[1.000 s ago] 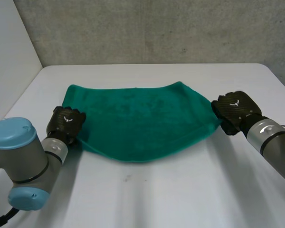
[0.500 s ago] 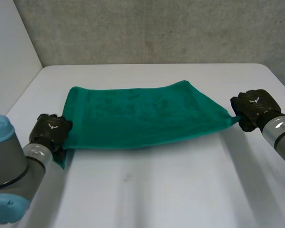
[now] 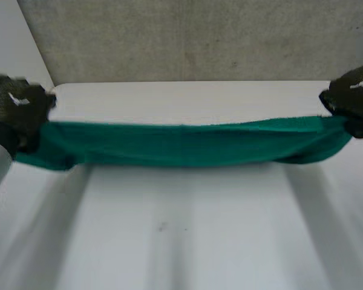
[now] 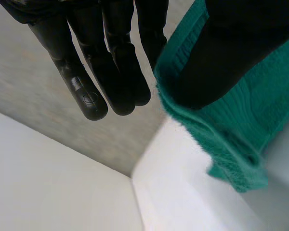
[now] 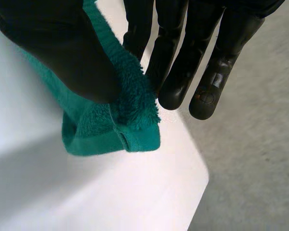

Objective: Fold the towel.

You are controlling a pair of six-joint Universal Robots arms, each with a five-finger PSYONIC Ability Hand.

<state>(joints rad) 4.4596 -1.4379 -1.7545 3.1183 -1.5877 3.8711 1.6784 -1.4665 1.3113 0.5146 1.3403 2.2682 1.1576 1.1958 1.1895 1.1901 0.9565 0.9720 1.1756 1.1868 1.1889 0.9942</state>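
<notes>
Two hands are pinching the towel [image 3: 187,145] between thumb and fingers, the left hand [image 3: 15,109] at one end, the right hand [image 3: 354,96] at the other. It is hanging stretched above the counter [image 3: 181,241]; I judge the folding is only starting, with nothing laid down yet.

Left hand [image 3: 15,112]: aloft, thumb [image 4: 231,53] clamped over towel [image 3: 181,145] end, pinching it against straight fingers [image 4: 111,62].
Right hand [image 3: 354,96]: aloft, about level with left, thumb [image 5: 58,53] pinching towel's opposite end against straight fingers [image 5: 183,62].
Hands well apart.
</notes>
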